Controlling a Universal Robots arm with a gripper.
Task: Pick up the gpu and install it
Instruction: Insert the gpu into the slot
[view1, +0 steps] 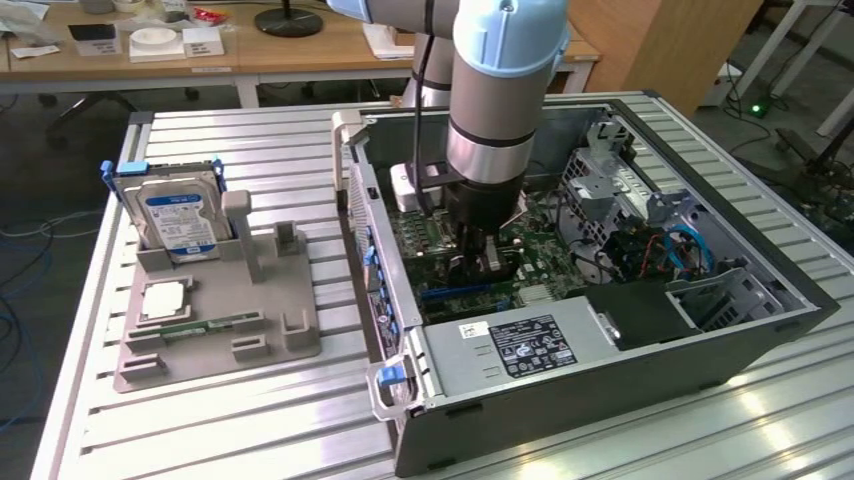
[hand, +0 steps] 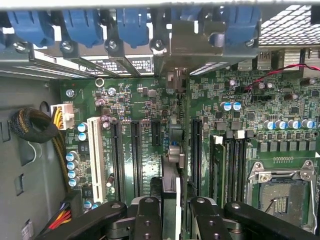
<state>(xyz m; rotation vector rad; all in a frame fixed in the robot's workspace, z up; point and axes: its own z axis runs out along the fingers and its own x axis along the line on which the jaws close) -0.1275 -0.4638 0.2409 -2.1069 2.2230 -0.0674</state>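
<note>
At the exterior view's left you see the silver hard drive with a blue label (view1: 178, 215) standing in the grey plastic holder tray (view1: 227, 290). Further right, inside the open dark metal computer case (view1: 601, 390), your black two-finger gripper (view1: 477, 260) is clamped on the thin green gpu (hand: 172, 185). The card is held edge-on and upright over the black slots of the green motherboard (hand: 150, 107).

Table (view1: 200, 130): ribbed shiny metal. Computer case (view1: 601, 390): dull grey metal. Tray (view1: 267, 295) at 9 o'clock: matt grey plastic. Hard drive (view1: 174, 215): shiny metal, glossy blue label. Graphics card (hand: 173, 150) bracket: pale metal.
</note>
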